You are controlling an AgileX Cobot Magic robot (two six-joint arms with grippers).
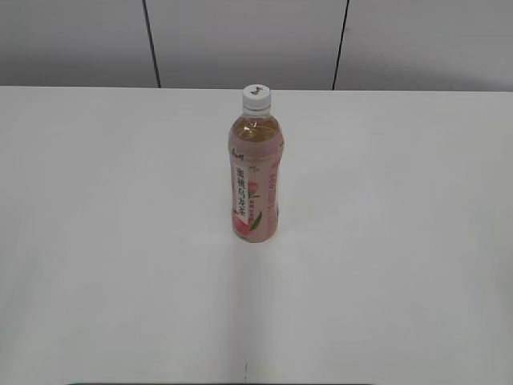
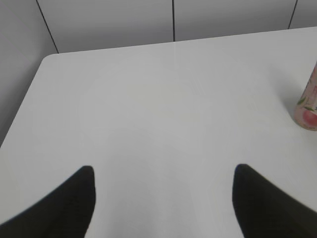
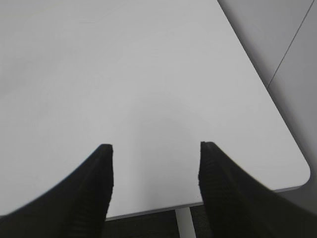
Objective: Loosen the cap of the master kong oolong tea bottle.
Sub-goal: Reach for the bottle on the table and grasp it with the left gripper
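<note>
tabletop: white, carries only the bottle; wall panels behind.
bottle: upright near centre, well apart from both arms; its base shows at the right edge of the left wrist view.
left gripper: jaws wide, nothing held.
right gripper: jaws wide, nothing held, over the near right corner.
cap: seated on the neck, untouched.
step: approach not begun. Judgement: clamp the body low with one gripper, centre the other on the cap, then twist.
obstacles: none seen; tall bottle may tip if nudged.
</note>
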